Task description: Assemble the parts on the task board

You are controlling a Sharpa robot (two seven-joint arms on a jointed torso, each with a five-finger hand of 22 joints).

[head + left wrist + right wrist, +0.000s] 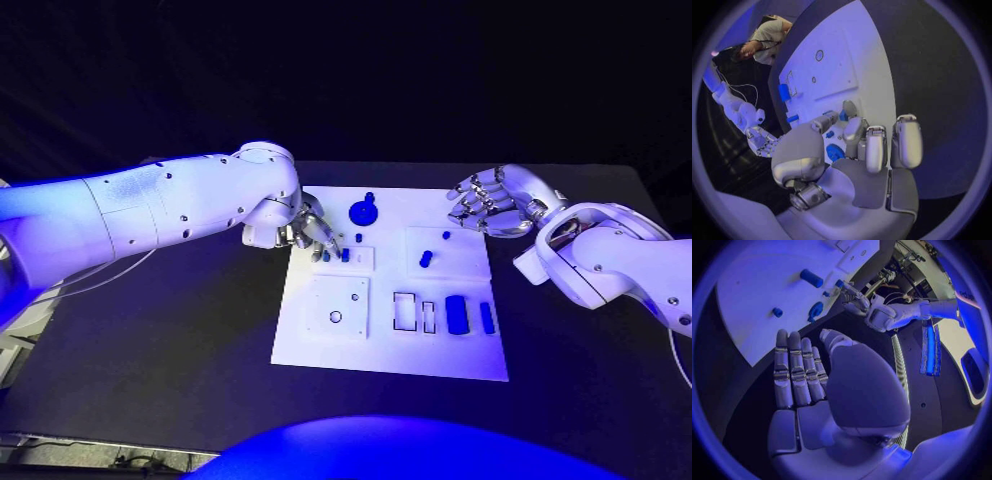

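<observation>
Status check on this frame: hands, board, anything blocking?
Left hand fingers down on task board's upper left edge, by small blue parts. Right hand open, off the board's right corner. Nothing blocking.

Parts (456,313) on task board (329,350), mid-table (173,330)

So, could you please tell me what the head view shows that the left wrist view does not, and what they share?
Head view alone: the whole task board from above, including the blue bars beside the slots at its near right. Left wrist view alone: the left hand from behind, fingertips over small blue parts. Both show the board, the round blue part and the right hand, which holds nothing.
</observation>
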